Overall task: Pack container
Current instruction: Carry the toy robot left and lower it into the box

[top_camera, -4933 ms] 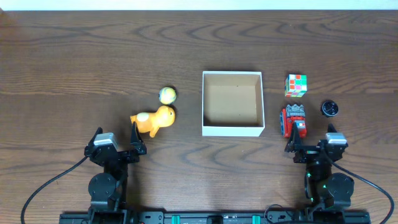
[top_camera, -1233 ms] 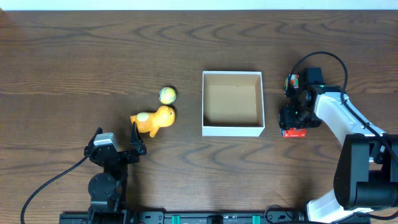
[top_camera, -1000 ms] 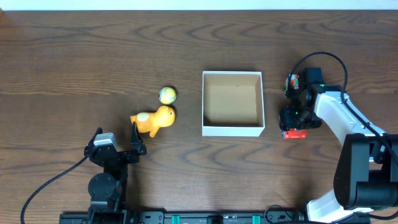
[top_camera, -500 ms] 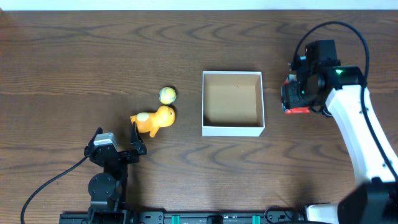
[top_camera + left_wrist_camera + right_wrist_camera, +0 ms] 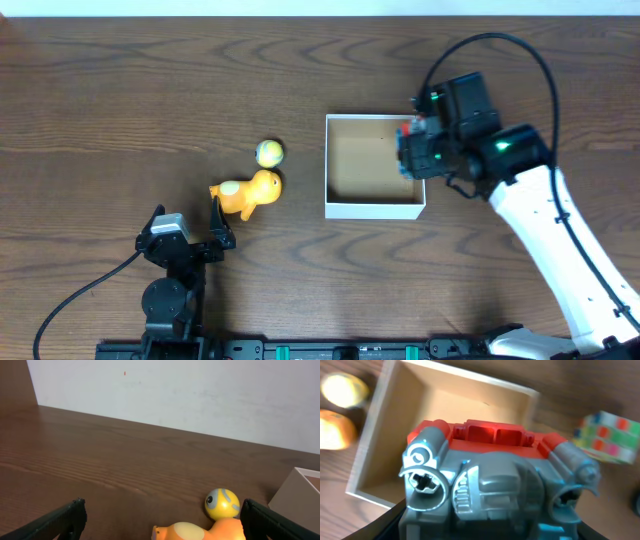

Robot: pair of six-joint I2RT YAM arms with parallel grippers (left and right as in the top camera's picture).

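Right fingers [image 5: 394, 526] clench a red-and-grey plastic toy [image 5: 490, 485] over the white-walled cardboard container [image 5: 372, 209], ready for dropping; left fingers [image 5: 60, 519] spread, empty.

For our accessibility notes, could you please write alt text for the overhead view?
The right gripper holds a red-and-grey toy above the right wall of the open box. An orange toy and a small ball lie left of the box; the left gripper sits open near them.

The container [image 5: 360, 165] floor is bare and open from above, except at its right wall, where the right gripper [image 5: 413, 150] and red toy [image 5: 490, 480] hang. Orange toy [image 5: 248, 193] and ball [image 5: 269, 152] stand left of it.
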